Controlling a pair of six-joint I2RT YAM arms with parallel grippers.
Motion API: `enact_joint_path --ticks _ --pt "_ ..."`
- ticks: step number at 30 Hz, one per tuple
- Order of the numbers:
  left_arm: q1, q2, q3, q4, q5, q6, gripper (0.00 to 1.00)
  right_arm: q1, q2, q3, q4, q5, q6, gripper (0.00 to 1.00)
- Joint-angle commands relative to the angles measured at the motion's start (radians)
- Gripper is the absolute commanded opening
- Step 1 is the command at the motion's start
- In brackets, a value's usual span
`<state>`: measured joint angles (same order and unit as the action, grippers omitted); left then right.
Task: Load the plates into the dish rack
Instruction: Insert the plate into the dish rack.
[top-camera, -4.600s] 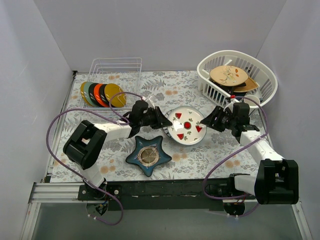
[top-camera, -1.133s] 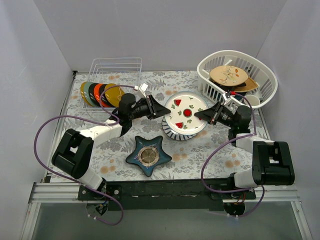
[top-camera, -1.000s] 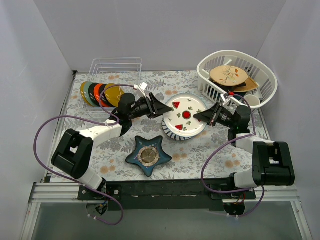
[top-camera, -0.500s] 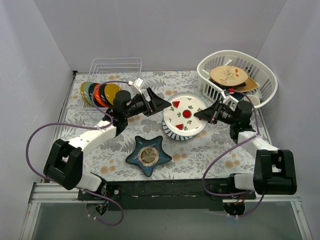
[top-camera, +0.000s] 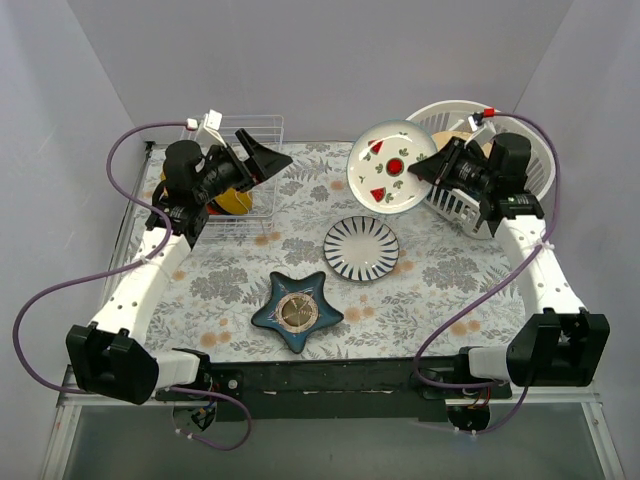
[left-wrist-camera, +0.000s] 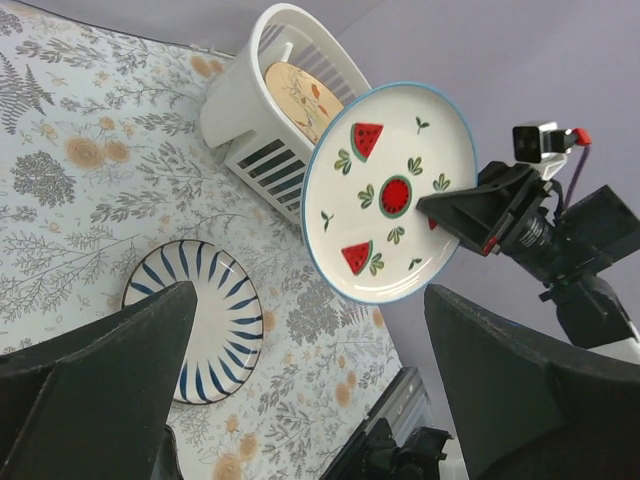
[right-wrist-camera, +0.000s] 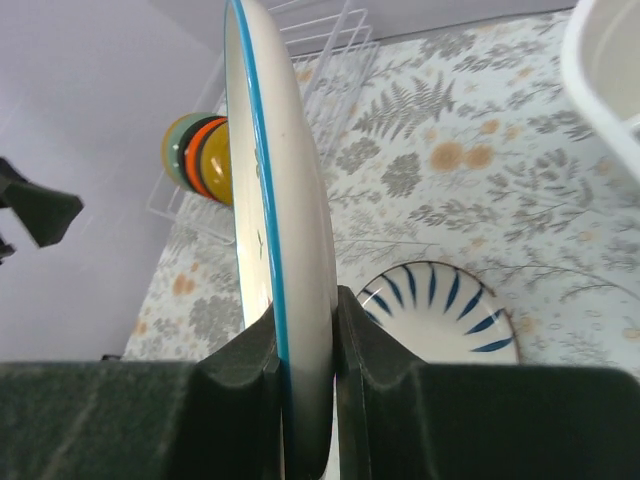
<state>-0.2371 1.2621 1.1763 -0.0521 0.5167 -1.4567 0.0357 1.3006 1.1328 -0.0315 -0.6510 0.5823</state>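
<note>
A white plate with red triangles (top-camera: 390, 166) hangs on edge in the air at the back right, and my right gripper (top-camera: 425, 171) is shut on its rim (right-wrist-camera: 290, 250). In the left wrist view its painted face (left-wrist-camera: 392, 190) points toward that camera. My left gripper (top-camera: 266, 160) stands open and bare, raised over the wire dish rack (top-camera: 228, 128) at the back left. Yellow, orange-red and teal-green plates (right-wrist-camera: 205, 155) stand in the rack, mostly hidden behind my left arm in the top view. A blue-striped plate (top-camera: 361, 247) lies flat mid-table.
A dark blue star-shaped dish (top-camera: 296, 311) lies near the front. The white slotted basket (top-camera: 528, 150) with dishes stands at the back right, just behind my right wrist. Grey walls close in the table on three sides.
The left gripper opened, let go of the red-triangle plate and swung back left above the rack. The right gripper lifted that plate off the striped plate, up and toward the back right.
</note>
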Motion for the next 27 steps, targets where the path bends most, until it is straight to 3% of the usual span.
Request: enact_joint_path --ticks 1,8,15,19,23,27 --pt "0.018 -0.015 0.078 -0.16 0.012 0.068 0.98 0.03 0.015 0.239 -0.16 0.192 -0.136 0.01" --pt "0.064 0.016 0.192 -0.268 0.022 0.105 0.98 0.203 0.126 0.557 -0.384 0.56 -0.315 0.01" --pt "0.174 0.131 0.41 -0.429 0.097 0.121 0.98 0.443 0.195 0.688 -0.461 0.878 -0.498 0.01" --pt "0.193 0.216 0.558 -0.496 0.115 0.127 0.98 0.588 0.157 0.619 -0.418 1.03 -0.632 0.01" --pt "0.193 0.235 0.525 -0.418 0.196 0.041 0.98 0.761 0.077 0.498 -0.28 1.233 -0.766 0.01" --pt "0.191 0.209 0.476 -0.385 0.24 -0.007 0.98 0.858 0.011 0.352 -0.116 1.364 -0.872 0.01"
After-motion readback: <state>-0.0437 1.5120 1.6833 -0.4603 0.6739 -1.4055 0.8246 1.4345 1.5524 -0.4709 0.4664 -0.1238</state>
